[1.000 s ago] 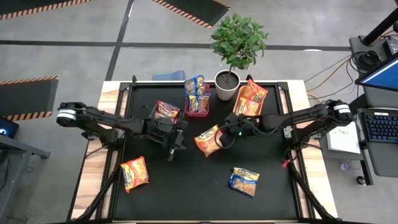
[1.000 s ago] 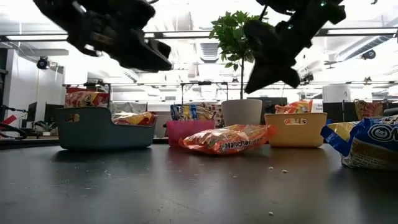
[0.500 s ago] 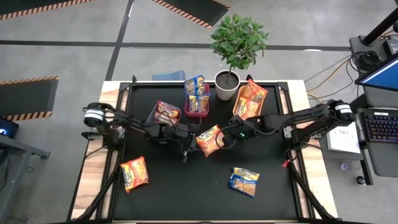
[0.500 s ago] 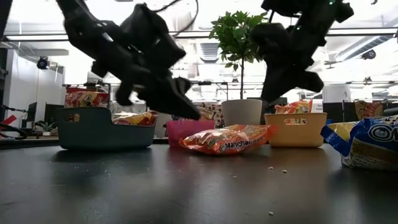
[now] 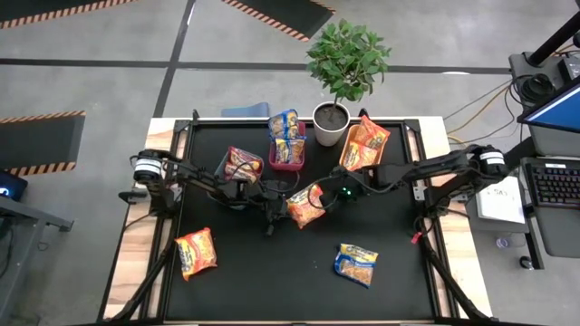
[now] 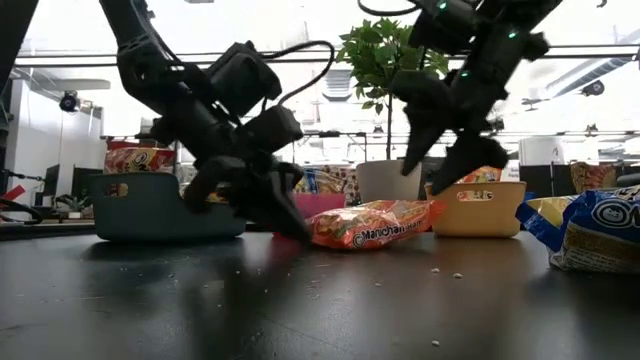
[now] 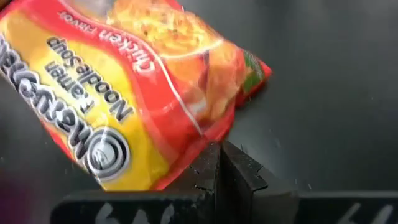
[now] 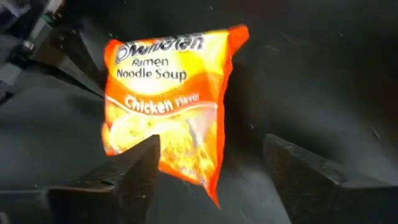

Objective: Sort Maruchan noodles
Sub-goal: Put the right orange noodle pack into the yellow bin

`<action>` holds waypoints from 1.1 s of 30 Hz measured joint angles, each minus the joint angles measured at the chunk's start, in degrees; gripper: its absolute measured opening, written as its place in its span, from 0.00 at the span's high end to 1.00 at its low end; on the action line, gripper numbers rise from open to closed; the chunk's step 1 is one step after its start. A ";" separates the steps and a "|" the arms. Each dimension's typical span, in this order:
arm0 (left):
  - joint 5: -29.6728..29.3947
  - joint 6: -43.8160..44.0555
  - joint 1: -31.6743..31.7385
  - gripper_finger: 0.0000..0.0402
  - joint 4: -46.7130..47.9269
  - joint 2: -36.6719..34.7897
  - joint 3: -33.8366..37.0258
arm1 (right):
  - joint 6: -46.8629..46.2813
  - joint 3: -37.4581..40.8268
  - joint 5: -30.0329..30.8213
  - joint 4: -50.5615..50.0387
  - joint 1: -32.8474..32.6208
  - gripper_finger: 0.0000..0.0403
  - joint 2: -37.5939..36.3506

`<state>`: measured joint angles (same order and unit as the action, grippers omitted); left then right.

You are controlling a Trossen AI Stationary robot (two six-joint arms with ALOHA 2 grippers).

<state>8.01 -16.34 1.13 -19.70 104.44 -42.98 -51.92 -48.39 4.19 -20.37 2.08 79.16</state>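
Note:
An orange Maruchan noodle packet (image 5: 306, 205) lies flat on the black table's middle. My left gripper (image 6: 297, 230) is shut and slants down at the packet's left end (image 7: 205, 144). My right gripper (image 6: 446, 166) stands open just above the packet's right end (image 8: 186, 168), one finger (image 8: 134, 168) on each side, touching nothing. A second orange packet (image 5: 196, 252) and a blue-yellow packet (image 5: 355, 263) lie flat nearer the front edge. My left gripper's shut fingertips (image 7: 219, 155) meet the edge of the orange packet's left end (image 7: 198, 163), down at the tabletop. They come slanting down from the table's left. The packet lies flat on the table.
At the back stand a teal bin (image 6: 160, 205) with a maroon packet (image 5: 243, 163), a pink bin (image 5: 288, 161) with blue packets, an orange bin (image 6: 475, 208) with orange packets, and a potted plant (image 5: 332, 122).
My left gripper, shut throughout, has come down and toward the table's right until its tips reach the orange packet's left end. My right gripper has opened wide, rolled, and sunk a little over the packet's right end.

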 joint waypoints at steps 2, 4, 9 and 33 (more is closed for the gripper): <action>-0.02 0.33 0.01 1.00 -1.25 1.32 -0.16 | 1.14 0.07 -1.24 0.21 1.33 0.27 0.50; -0.04 0.64 0.00 1.00 -1.46 1.82 -0.07 | 2.24 0.14 -2.77 2.45 2.16 0.23 1.95; -0.64 1.01 0.04 1.00 -3.34 3.81 -0.26 | 4.98 0.30 -7.47 8.85 3.82 0.15 5.63; -1.35 1.03 0.17 1.00 -4.90 4.65 -0.04 | 12.98 0.51 -22.41 33.05 4.93 0.33 18.14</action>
<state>6.66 -15.31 1.30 -24.60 109.10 -43.03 -38.94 -47.88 -18.22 12.68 7.01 97.30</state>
